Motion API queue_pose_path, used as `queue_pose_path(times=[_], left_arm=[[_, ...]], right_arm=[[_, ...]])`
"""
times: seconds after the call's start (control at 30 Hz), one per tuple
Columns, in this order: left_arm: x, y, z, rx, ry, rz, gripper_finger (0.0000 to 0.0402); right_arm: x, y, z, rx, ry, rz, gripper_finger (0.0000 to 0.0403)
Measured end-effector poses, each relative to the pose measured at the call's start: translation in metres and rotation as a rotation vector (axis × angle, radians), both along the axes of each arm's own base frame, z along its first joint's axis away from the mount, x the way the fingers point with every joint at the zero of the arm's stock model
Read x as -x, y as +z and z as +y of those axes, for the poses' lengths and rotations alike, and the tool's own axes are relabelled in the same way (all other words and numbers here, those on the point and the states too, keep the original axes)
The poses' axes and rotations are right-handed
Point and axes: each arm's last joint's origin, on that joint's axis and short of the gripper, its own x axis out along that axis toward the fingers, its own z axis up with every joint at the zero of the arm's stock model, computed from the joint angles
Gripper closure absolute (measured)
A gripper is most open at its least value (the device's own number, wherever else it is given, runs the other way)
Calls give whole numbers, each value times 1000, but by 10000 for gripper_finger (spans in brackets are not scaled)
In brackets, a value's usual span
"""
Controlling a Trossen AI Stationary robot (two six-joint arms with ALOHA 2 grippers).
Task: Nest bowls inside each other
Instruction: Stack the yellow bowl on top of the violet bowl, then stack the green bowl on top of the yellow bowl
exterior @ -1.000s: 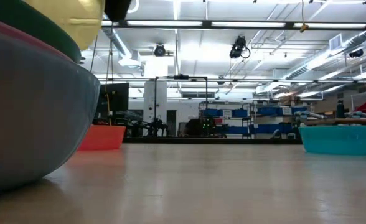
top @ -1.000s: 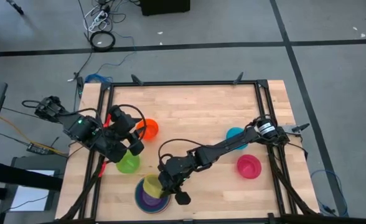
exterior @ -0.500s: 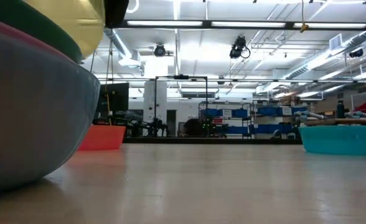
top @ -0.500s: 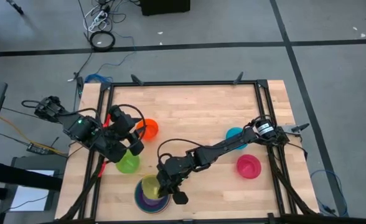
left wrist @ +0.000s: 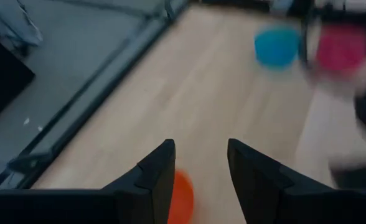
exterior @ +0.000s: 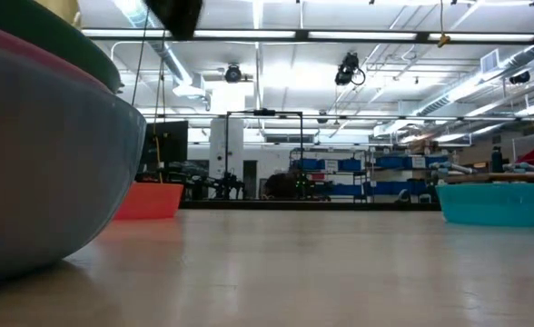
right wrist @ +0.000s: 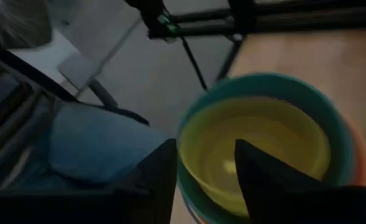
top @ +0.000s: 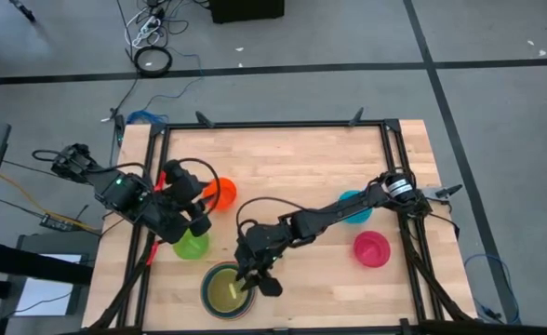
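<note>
Right pincer [top: 258, 282] is held parted and empty over the nested stack, yellow bowl [top: 225, 291] innermost, at the counter's [top: 292, 158] near edge. Left pincer [top: 197, 220] is parted, empty, between orange bowl [top: 220, 194] and green bowl [top: 191, 246]. No writing is legible. Bare wood is seen mid-counter.
</note>
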Motion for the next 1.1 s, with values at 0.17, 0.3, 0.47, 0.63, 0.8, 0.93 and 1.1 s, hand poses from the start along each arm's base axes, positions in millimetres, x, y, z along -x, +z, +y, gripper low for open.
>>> queue_pose_path(times=[0.17, 0.3, 0.47, 0.63, 0.8, 0.93, 1.1], left_arm=[[3, -19, -2, 63, -58, 172, 245], [4, -39, -6, 93, -36, 217, 245], [-2, -58, -10, 124, 9, 173, 245], [-6, -51, -11, 110, 34, 76, 245], [-7, -44, -11, 79, 21, 57, 245], [-6, -44, -10, 76, 19, 62, 245], [-3, -48, -13, 153, -48, 169, 245]], right_arm=[[20, 23, -15, 136, -54, 52, 257], [27, 39, -11, 147, -75, 10, 261], [18, 12, 11, 167, -90, 14, 265], [4, -26, 24, 110, -70, 64, 266], [-2, -34, 18, 33, -47, 101, 269], [1, -11, 8, 30, -54, 49, 272], [23, 26, -8, 139, -95, 57, 273]])
